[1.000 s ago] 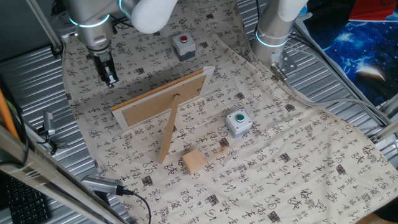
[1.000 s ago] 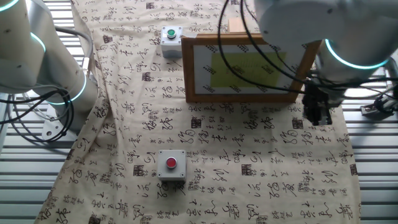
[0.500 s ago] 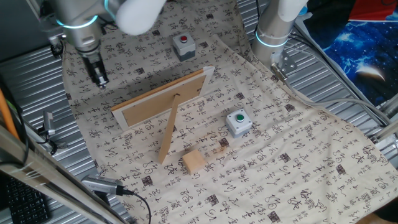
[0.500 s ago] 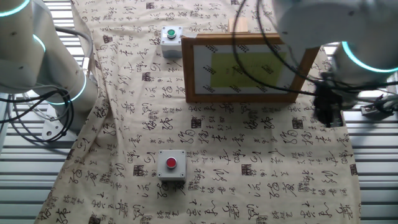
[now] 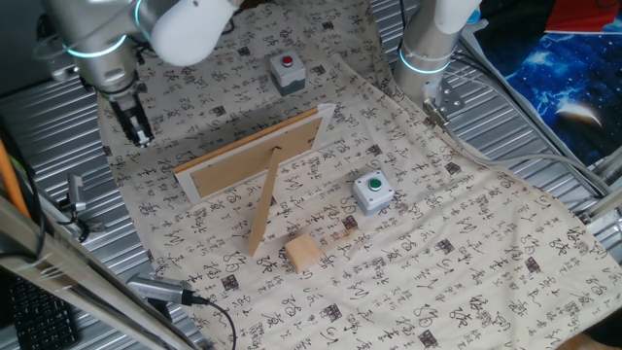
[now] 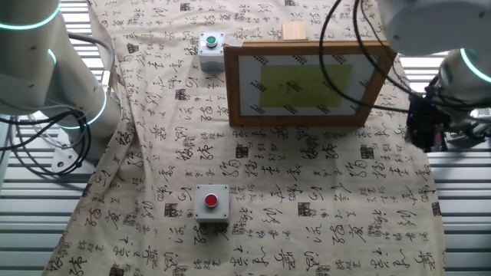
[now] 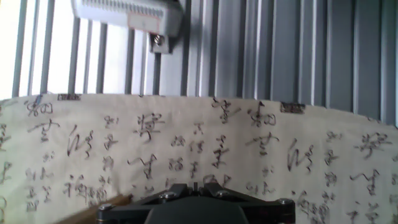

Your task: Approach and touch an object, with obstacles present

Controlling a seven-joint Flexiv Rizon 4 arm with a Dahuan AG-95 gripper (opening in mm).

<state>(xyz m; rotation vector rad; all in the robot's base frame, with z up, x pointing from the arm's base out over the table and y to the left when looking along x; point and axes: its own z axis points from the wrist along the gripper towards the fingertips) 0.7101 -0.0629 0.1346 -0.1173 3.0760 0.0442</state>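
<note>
The small tan wooden cube (image 5: 303, 253) lies on the printed cloth near the front, by the foot of the prop leg (image 5: 264, 209); in the other fixed view the cube (image 6: 294, 31) peeks out behind the frame. The large light-wood picture frame (image 5: 255, 151) stands tilted in the middle, between gripper and cube, and also shows in the other fixed view (image 6: 307, 84). My gripper (image 5: 136, 131) hangs over the cloth's left edge, far from the cube, fingers together and empty. It also shows in the other fixed view (image 6: 426, 134) and the hand view (image 7: 194, 186).
A grey box with a red button (image 5: 286, 68) sits at the back. A grey box with a green button (image 5: 372, 190) sits right of the frame. A second arm's base (image 5: 432, 49) stands at the back right. Ribbed metal table (image 7: 280, 50) lies beyond the cloth edge.
My gripper has moved sideways away from the frame's end, out to the edge of the cloth. The cube, frame and button boxes have not moved.
</note>
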